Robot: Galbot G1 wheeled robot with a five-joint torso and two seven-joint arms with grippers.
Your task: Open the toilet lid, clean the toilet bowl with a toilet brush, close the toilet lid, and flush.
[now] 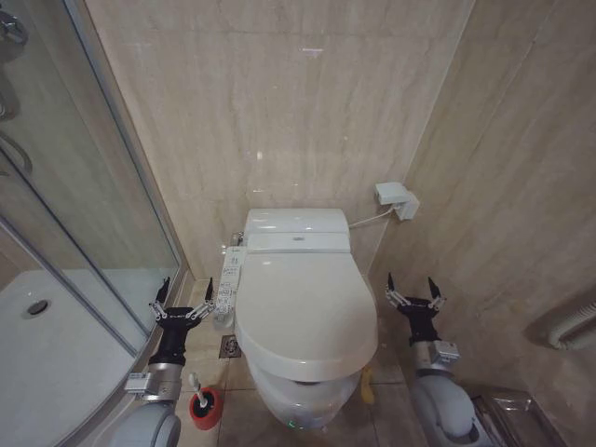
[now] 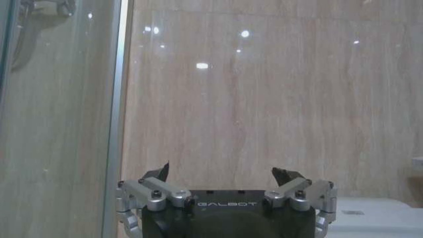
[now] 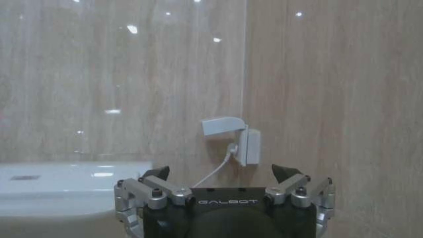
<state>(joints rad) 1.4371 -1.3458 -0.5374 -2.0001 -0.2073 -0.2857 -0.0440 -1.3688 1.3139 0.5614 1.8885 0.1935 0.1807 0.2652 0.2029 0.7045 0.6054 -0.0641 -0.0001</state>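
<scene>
Toilet lid point(image 1: 303, 312) lies closed over the toilet bowl point(image 1: 303, 396). Left gripper point(image 1: 183, 296) and right gripper point(image 1: 411, 291) flank it, fingers spread, holding nothing. Toilet brush point(image 1: 198, 389) stands in its red holder point(image 1: 207, 410), bottom left.

Location: a small bathroom. Indicators: a white toilet with its toilet lid point(image 1: 303, 303) closed, a glass shower enclosure point(image 1: 65, 186) over a white shower tray point(image 1: 42, 358), beige marble-pattern wall tiles point(image 1: 279, 102), and a floor drain point(image 1: 230, 346).

The tiled floor point(image 1: 244, 396) bears the white toilet point(image 1: 303, 396), a floor drain point(image 1: 230, 346) and the toilet brush point(image 1: 197, 387) in its red holder cup point(image 1: 206, 408)
</scene>
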